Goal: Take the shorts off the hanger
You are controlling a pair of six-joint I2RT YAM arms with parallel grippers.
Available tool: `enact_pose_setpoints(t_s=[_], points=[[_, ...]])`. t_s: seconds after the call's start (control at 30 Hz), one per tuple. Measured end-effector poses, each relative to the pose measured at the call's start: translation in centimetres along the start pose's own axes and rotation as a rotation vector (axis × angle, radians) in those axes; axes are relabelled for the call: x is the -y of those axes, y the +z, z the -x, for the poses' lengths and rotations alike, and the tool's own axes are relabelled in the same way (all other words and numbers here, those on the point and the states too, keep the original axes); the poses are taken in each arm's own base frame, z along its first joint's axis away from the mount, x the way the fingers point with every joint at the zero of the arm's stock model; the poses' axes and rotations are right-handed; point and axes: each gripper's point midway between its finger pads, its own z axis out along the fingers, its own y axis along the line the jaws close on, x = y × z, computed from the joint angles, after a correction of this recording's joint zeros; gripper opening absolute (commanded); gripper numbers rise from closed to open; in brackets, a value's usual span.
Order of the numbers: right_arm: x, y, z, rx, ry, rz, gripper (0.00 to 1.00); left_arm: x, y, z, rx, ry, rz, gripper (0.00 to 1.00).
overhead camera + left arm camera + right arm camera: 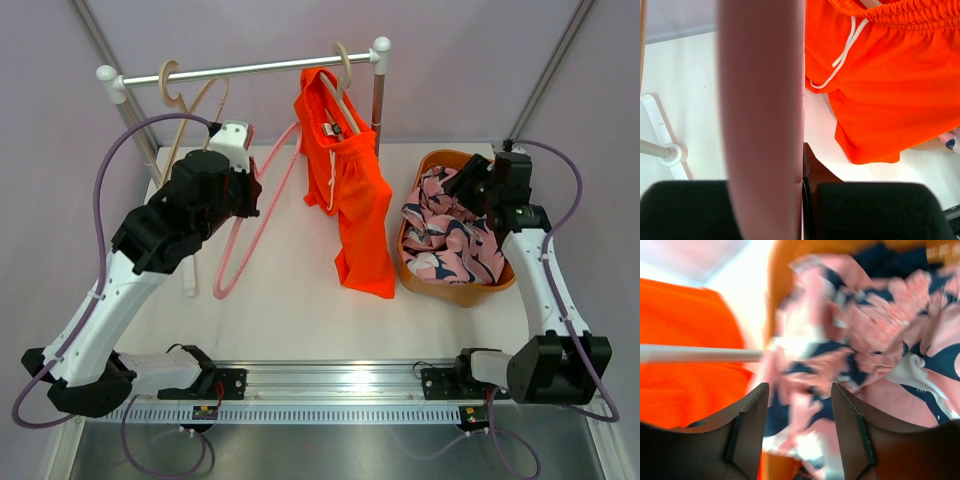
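Top external view puts the job somewhere past the middle. The orange shorts are still draped from a wooden hanger hooked on the rack's rail, and their lower hem reaches down to the table. That pair clearly remains to be taken off.

The pink patterned shorts are already off. They lie crumpled in the orange basket at the right side of the table, just beside the hanging orange pair.

The right gripper hovers above that basket. Its jaws are apart and nothing sits between them. The right wrist picture shows the patterned cloth directly beneath the gap.

The left gripper is clamped tight on an empty pink hanger. It holds the hanger to the left of the orange pair, with the hanger's far end trailing down toward the table. Another bare wooden hanger hangs at the left end of the rail.

As for the navy pair, the right wrist picture is blurred. A patch of dark cloth at the far side of the basket may be that pair, but I cannot say for sure.

My reading is one pair surely down and possibly two. The orange pair is left to do, and the pink hanger in the left pincer has yet to be put somewhere.
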Motion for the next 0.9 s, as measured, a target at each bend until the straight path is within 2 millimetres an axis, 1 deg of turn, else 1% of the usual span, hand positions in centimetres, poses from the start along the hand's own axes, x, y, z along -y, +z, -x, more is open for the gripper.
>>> enact_pose_setpoints(t_s=[0.1, 0.2, 0.3, 0.37, 0.5, 0.6, 0.63, 0.77, 0.9], points=[[-2.2, -3.0, 2.5, 0.081, -0.012, 0.059, 0.65, -0.2, 0.8, 1.2, 0.005, 0.007, 0.024, 0.00], [-3.8, -5.5, 4.3, 0.142, -0.022, 0.105, 0.65, -0.9, 1.4, 3.5, 0.037, -0.003, 0.057, 0.00], [-4.9, -7.4, 5.4, 0.186, -0.029, 0.140, 0.66, -1.9, 2.0, 5.9, 0.075, -0.019, 0.090, 0.00], [-5.2, -8.2, 5.7, 0.200, -0.032, 0.155, 0.66, -2.5, 2.5, 7.4, 0.100, -0.028, 0.112, 0.00], [-5.9, -9.1, 5.8, 0.198, -0.036, 0.182, 0.66, -3.8, 3.8, 9.7, 0.129, -0.035, 0.151, 0.00], [-6.2, -9.5, 5.7, 0.194, -0.039, 0.199, 0.66, -4.7, 5.4, 11.0, 0.142, -0.038, 0.172, 0.00], [-6.3, -9.7, 5.7, 0.194, -0.040, 0.205, 0.66, -5.1, 5.7, 11.3, 0.146, -0.042, 0.183, 0.00], [-6.6, -10.1, 5.8, 0.199, -0.044, 0.219, 0.66, -6.5, 8.1, 12.5, 0.152, -0.050, 0.206, 0.00], [-6.7, -10.3, 5.8, 0.200, -0.050, 0.223, 0.66, -7.6, 10.2, 12.6, 0.142, -0.055, 0.211, 0.03]])
